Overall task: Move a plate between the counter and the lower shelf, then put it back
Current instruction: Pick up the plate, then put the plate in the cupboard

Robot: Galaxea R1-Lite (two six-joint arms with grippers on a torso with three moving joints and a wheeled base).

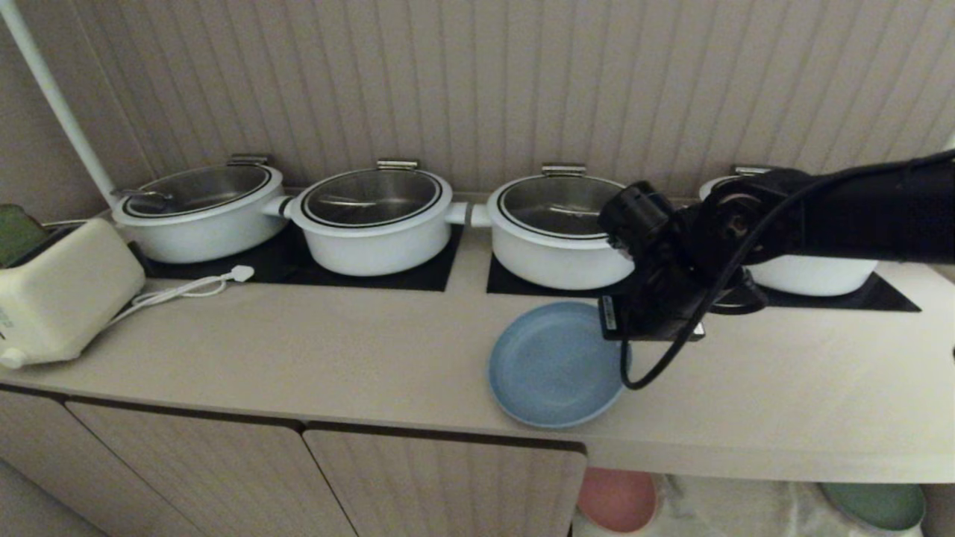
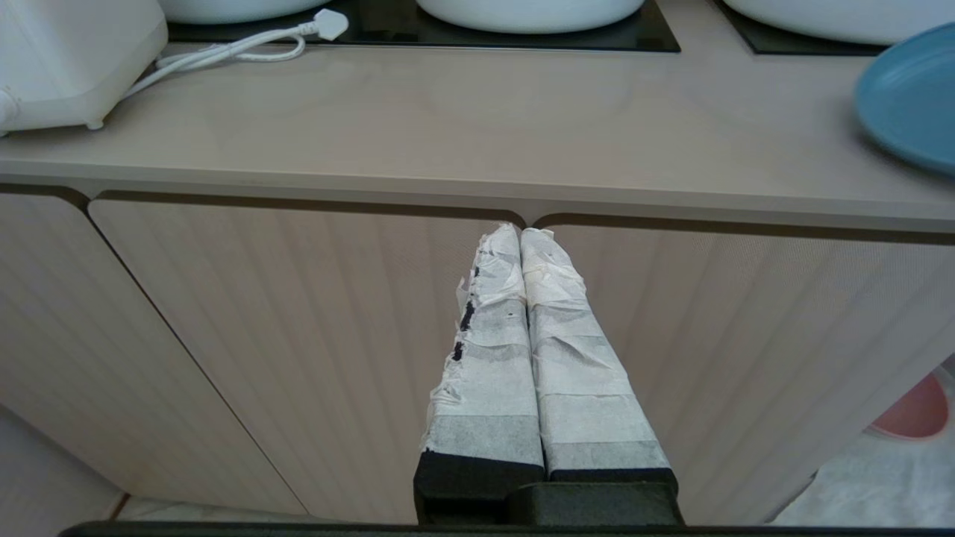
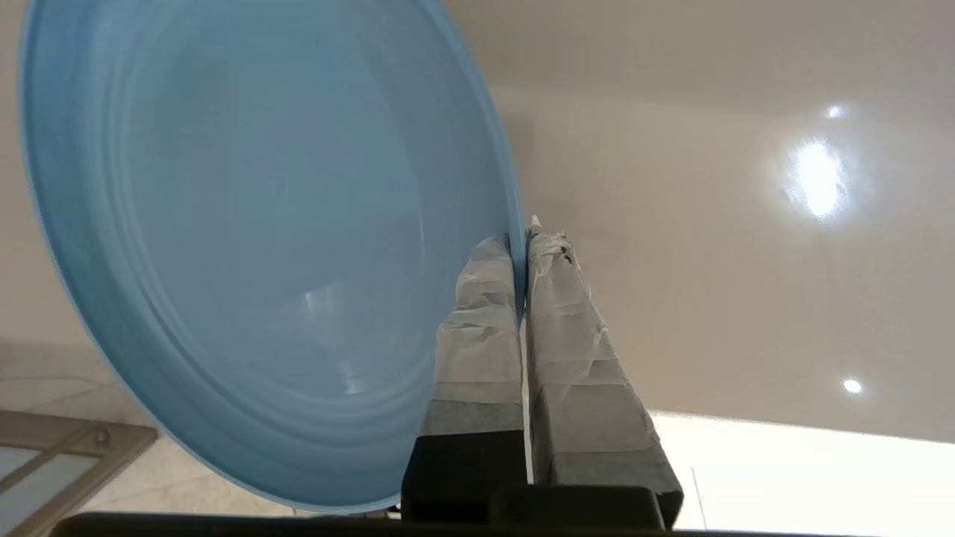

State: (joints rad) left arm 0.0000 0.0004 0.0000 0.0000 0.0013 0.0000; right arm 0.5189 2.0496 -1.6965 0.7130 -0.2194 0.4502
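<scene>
The light-blue plate (image 1: 548, 365) is over the counter (image 1: 336, 350) near its front edge, in front of the third pot. My right arm (image 1: 656, 276) reaches in from the right, and its wrist covers the plate's right rim. In the right wrist view the right gripper (image 3: 522, 240) is shut on the plate's (image 3: 261, 224) rim, one finger on each face. The left gripper (image 2: 520, 233) is shut and empty, held in front of the cabinet doors just below the counter's (image 2: 477, 134) edge. Part of the lower shelf (image 1: 735, 507), with its white cloth, shows under the counter at the right.
Several white lidded pots (image 1: 369, 216) stand on black hob panels (image 1: 418, 276) along the back. A cream toaster (image 1: 56, 298) with a white cord (image 1: 186, 287) sits at the left. A pink plate (image 1: 615, 498) and a green plate (image 1: 880, 503) lie in the shelf.
</scene>
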